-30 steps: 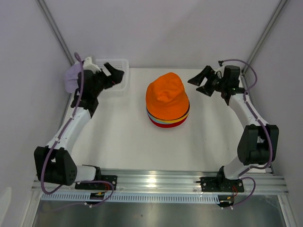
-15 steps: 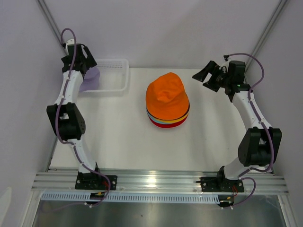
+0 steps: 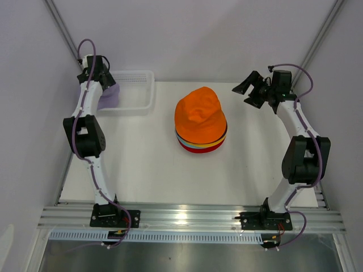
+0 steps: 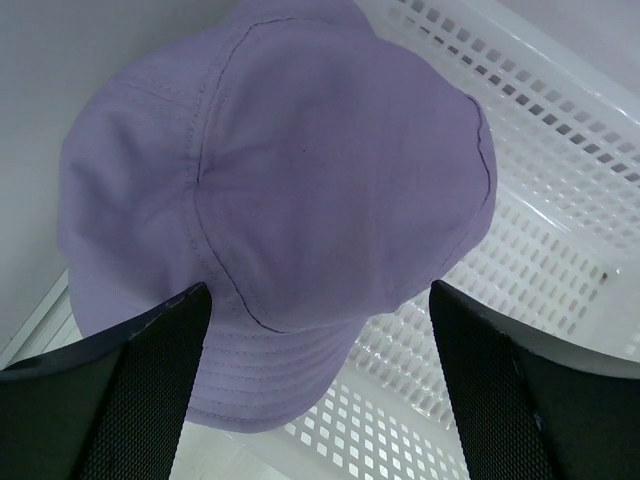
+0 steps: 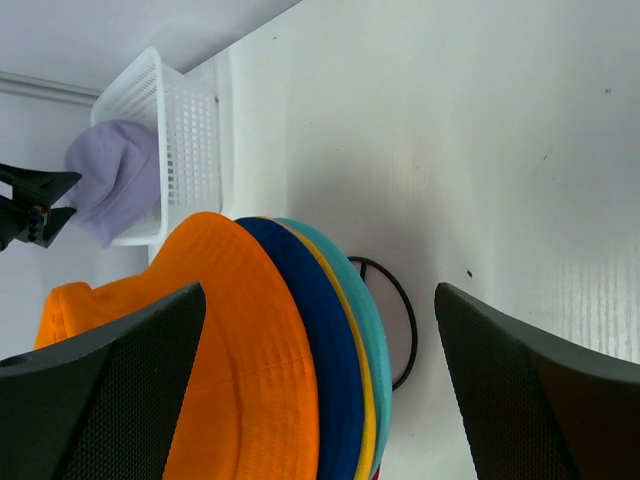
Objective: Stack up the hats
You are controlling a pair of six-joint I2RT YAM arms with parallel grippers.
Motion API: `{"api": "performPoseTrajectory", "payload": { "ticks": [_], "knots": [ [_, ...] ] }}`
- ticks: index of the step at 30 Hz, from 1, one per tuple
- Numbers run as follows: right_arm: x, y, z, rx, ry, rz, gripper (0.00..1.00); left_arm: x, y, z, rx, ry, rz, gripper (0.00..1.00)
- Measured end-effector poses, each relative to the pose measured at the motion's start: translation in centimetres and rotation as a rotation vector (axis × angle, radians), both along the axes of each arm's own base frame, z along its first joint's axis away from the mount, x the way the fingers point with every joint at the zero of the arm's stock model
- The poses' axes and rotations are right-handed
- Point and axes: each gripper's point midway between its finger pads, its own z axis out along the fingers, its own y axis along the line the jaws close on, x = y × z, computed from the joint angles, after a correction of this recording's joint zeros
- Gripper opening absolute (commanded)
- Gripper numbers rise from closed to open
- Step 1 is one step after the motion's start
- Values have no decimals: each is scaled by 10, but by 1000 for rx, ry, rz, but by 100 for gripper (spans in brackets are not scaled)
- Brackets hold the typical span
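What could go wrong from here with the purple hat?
1. The purple hat hangs over the rim of the basket; the open left gripper could nudge it off instead of gripping it.
2. The orange hat topping the pile looks lopsided, so another hat may sit crooked.

Both arms reaching far, left hand (image 3: pixel 102 78) spread wide, right hand (image 3: pixel 250 92) spread wide
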Motion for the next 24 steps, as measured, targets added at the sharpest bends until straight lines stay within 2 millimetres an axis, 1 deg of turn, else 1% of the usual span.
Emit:
{"api": "performPoseTrajectory", "payload": {
  "ticks": [3, 7, 10, 13, 16, 19, 20, 22, 24],
  "knots": [
    [5, 0, -1, 9, 6, -3, 99, -2, 5, -4, 10, 6, 36, 93],
    [10, -3, 2, 21, 3, -9, 100, -5, 9, -10, 19, 23, 69, 95],
    [13, -4, 3, 27, -1, -13, 99, -5, 10, -17, 18, 36, 74, 93],
    [14, -5, 0, 32, 5, -14, 99, -1, 10, -25, 16, 52, 73, 90],
    [15, -7, -2, 39, 13, -21, 99, 7, 10, -32, 8, 63, 72, 82],
    [16, -8, 0, 42, 9, -25, 99, 11, 9, -43, -8, 76, 71, 68],
    [16, -8, 0, 43, 8, -26, 99, 11, 9, -47, -12, 81, 74, 61],
    [16, -9, 0, 45, 8, -28, 99, 10, 8, -54, -23, 91, 81, 58],
    [17, -9, 1, 46, 6, -29, 100, 10, 8, -59, -30, 96, 88, 44]
  ]
}}
